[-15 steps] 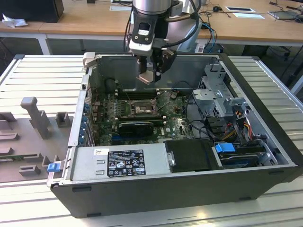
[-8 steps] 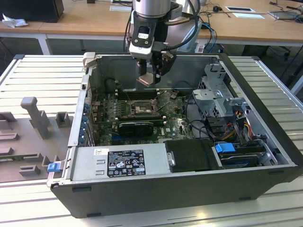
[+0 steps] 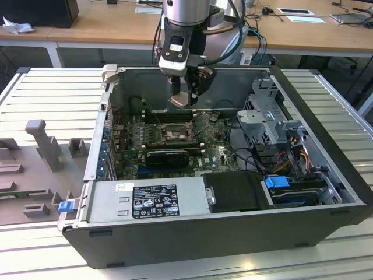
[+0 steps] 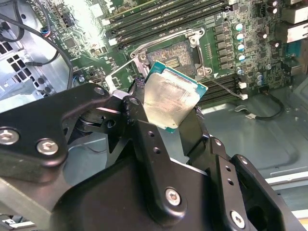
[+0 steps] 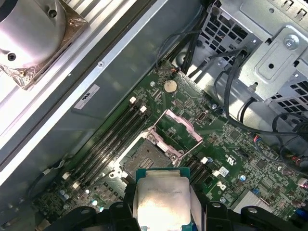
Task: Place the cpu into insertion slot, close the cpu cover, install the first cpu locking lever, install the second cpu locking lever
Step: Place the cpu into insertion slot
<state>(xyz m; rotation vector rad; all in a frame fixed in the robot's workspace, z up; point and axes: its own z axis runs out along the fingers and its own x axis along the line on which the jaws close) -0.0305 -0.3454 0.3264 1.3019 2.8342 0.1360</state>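
single arm (image 3: 185,14) reaching straight down in the exterior view, gripper (image 3: 186,96) pointing downward, black fingers (image 4: 144,134) clamped on opposite edges of the cpu (image 4: 172,100), chip held tilted

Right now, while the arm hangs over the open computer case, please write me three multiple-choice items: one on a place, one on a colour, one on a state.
1. Where is the cpu? A flat on the table; B in the gripper; C on a desk.
2. What colour is the motherboard? A red; B white; C green.
3. How is the cpu cover? A closed; B lifted open; C taken away.
Answers: 1 B, the gripper clamps it above the motherboard; 2 C, green shows in both wrist views; 3 B, the frame tilts up beside the bare insertion slot.
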